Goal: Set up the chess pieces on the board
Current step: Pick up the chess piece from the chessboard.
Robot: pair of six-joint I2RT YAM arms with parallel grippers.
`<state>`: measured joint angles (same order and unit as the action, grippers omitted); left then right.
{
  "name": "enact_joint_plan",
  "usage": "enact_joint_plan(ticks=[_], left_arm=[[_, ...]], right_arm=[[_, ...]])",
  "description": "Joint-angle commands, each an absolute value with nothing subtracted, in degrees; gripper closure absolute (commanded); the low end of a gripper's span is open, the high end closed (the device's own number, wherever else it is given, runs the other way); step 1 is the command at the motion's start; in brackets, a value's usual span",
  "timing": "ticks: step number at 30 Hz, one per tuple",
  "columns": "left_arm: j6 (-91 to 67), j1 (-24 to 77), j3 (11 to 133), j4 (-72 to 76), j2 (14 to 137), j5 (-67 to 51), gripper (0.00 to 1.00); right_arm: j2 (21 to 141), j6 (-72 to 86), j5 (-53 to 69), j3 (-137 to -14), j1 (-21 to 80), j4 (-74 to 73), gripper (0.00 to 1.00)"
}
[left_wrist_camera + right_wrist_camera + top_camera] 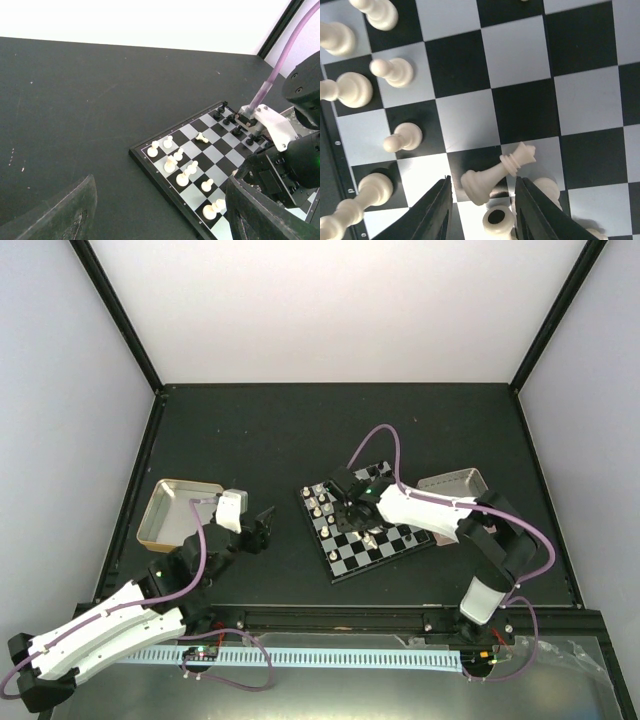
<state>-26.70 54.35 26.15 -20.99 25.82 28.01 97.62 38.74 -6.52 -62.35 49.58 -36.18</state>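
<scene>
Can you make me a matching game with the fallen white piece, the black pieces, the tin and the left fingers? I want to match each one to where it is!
Things:
1. fallen white piece
2. black pieces
3. tin
4. left fingers

Places:
A. on the table, left of the board
B. open, over bare table
C. lying on its side between the right fingers
D. lined along one board edge

Pairs: 1-C, 2-D, 3-A, 4-B.
</scene>
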Motion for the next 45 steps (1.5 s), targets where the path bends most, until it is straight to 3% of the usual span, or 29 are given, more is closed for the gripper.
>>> enact_joint_plan(ticks=[1, 10, 18, 22, 29, 37, 42, 45], left_arm=[[-26.34, 54.05, 28.28, -20.42, 25.12, 27.75, 0.28], [-26.26, 54.05, 28.25, -20.57, 24.65, 27.9, 0.28], [-26.35, 53.98, 28.3, -20.79, 24.52, 27.77, 0.28], [-26.42, 54.02, 28.3, -20.85, 24.34, 27.77, 0.28], [-26.57, 54.05, 28.31, -21.09, 24.12, 27.73, 0.28], [-26.73, 53.99, 28.28, -20.3, 25.02, 27.05, 0.28], [-27.37, 53.97, 28.39, -20.09, 25.33, 26.26, 0.28], [-28.3, 53.96, 28.71, -20.17, 25.81, 25.53, 0.28]], right_arm=[[99.23, 42.21, -9.48, -63.49, 50.31, -37.8, 0.63], [102.22, 42.83, -9.95, -64.34, 50.44, -37.31, 0.64], [103.12, 44.08, -12.04, -64.86, 50.38, -36.78, 0.56], [104.1, 44.99, -13.13, -65.36, 50.36, -36.28, 0.57], [103.53, 45.68, -15.4, -64.64, 50.37, -37.13, 0.71], [102.28, 45.97, -15.52, -63.01, 50.4, -37.17, 0.71], [102.29, 45.81, -14.74, -62.12, 50.39, -35.36, 0.9], [100.31, 43.94, -14.6, -61.28, 50.42, -32.37, 0.91]])
